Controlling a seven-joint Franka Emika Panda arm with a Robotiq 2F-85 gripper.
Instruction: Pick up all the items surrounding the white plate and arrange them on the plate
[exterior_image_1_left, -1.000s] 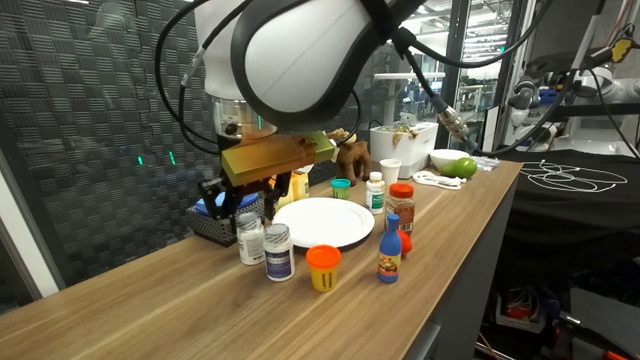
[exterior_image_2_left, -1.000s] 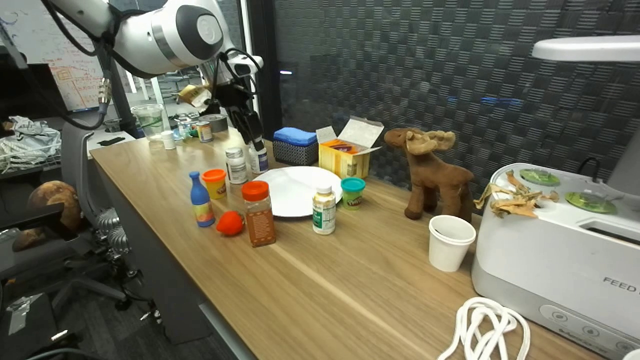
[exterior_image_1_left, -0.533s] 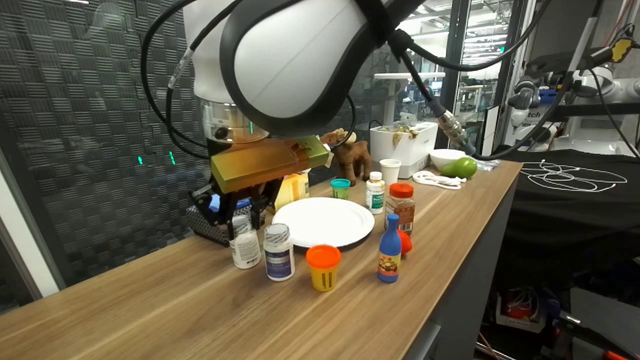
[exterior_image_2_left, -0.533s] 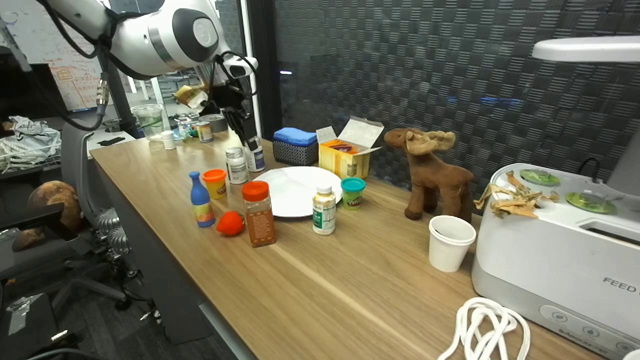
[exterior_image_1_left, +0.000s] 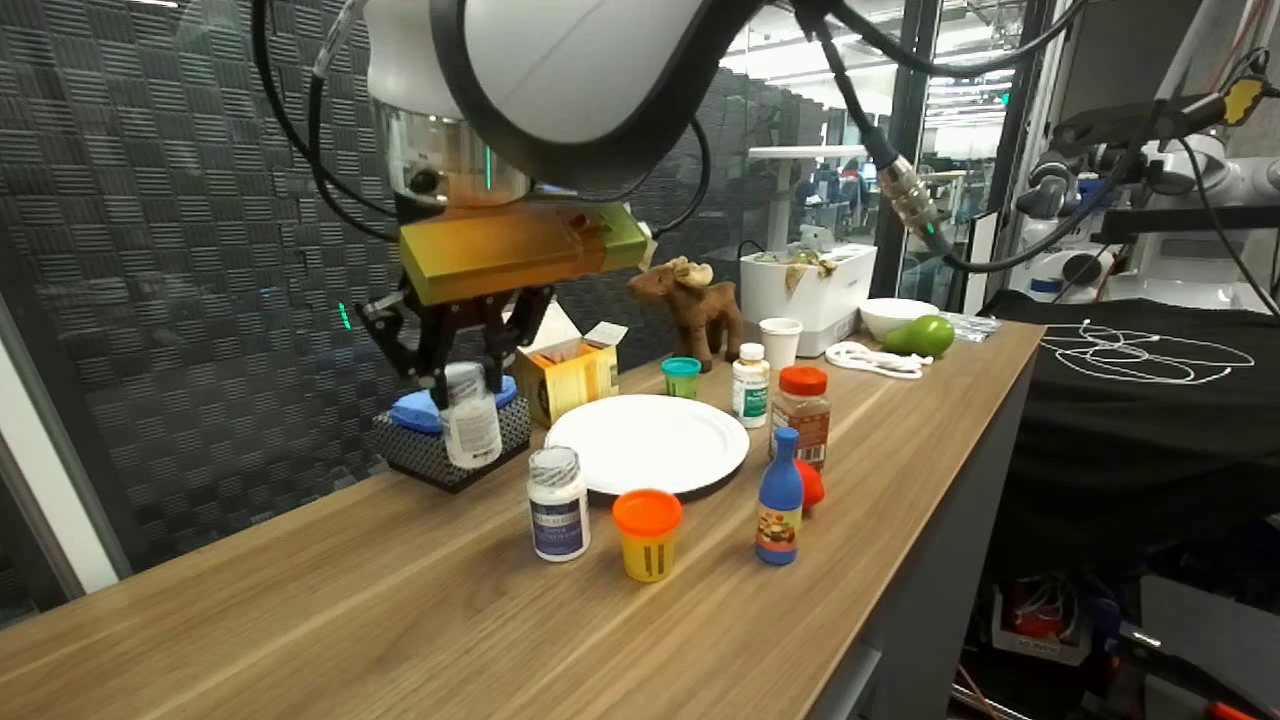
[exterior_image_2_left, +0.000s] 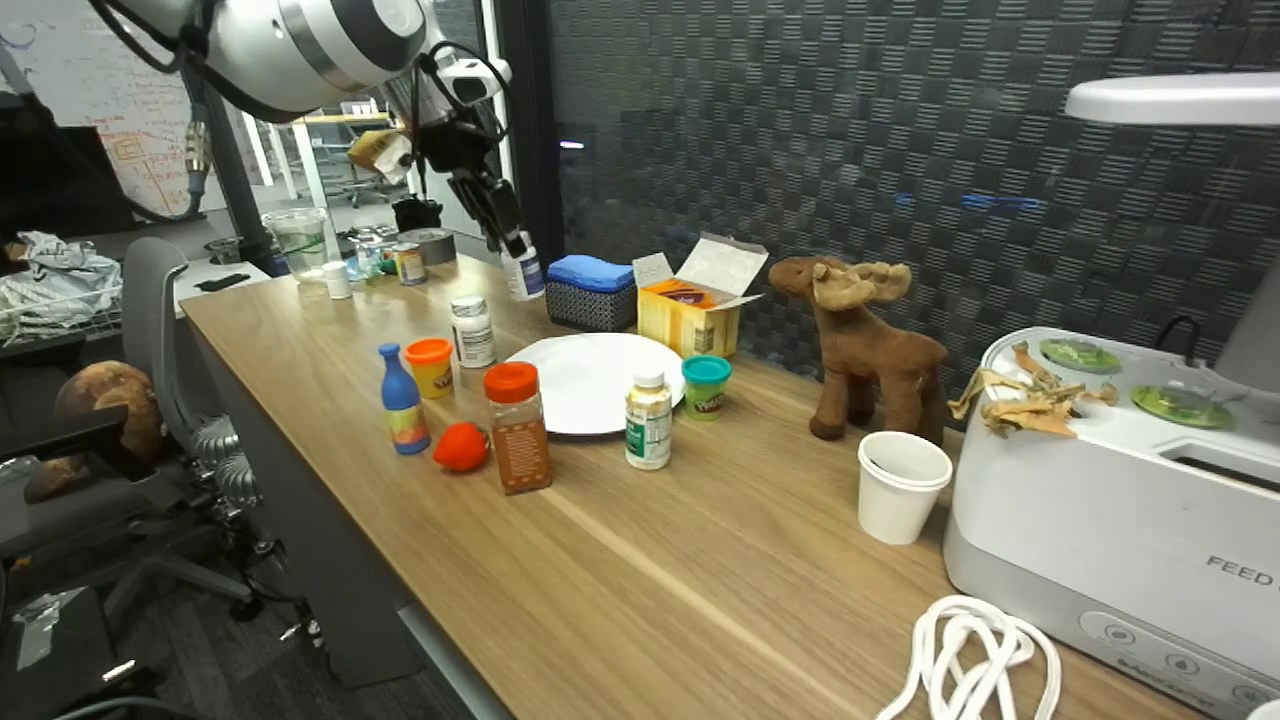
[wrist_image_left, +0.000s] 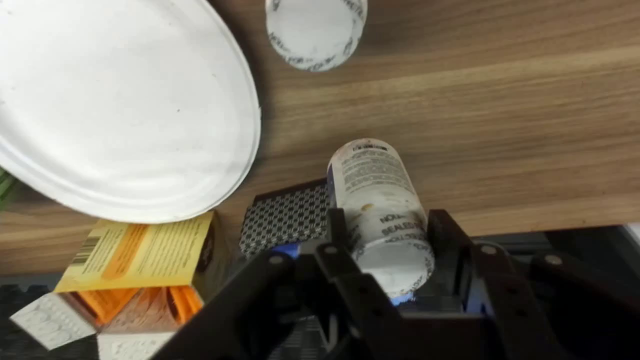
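Note:
My gripper (wrist_image_left: 387, 220) is shut on a white pill bottle (wrist_image_left: 372, 175) near its cap. It holds the bottle tilted above the table, beside the plate; the bottle shows in both exterior views (exterior_image_1_left: 472, 430) (exterior_image_2_left: 526, 277). The white plate (exterior_image_1_left: 648, 440) is bare. Around it stand a second white bottle with purple label (exterior_image_1_left: 560, 520), an orange-lidded yellow tub (exterior_image_1_left: 648, 550), a blue bottle (exterior_image_1_left: 778, 510), a red strawberry-like item (exterior_image_2_left: 462, 447), a red-capped spice jar (exterior_image_2_left: 521, 440), a green-labelled white bottle (exterior_image_2_left: 648, 430) and a teal-lidded tub (exterior_image_2_left: 706, 390).
A dark patterned basket (exterior_image_2_left: 590, 305) with blue cloth and an open yellow box (exterior_image_2_left: 688, 325) stand by the wall behind the plate. A brown toy moose (exterior_image_2_left: 868, 345), paper cups (exterior_image_2_left: 895, 500), a white appliance (exterior_image_2_left: 1120, 520) and white rope (exterior_image_2_left: 960, 650) are farther along.
The gripper has closed on the white bottle, tilted it and lifted it off the table. The plate and other items have not moved.

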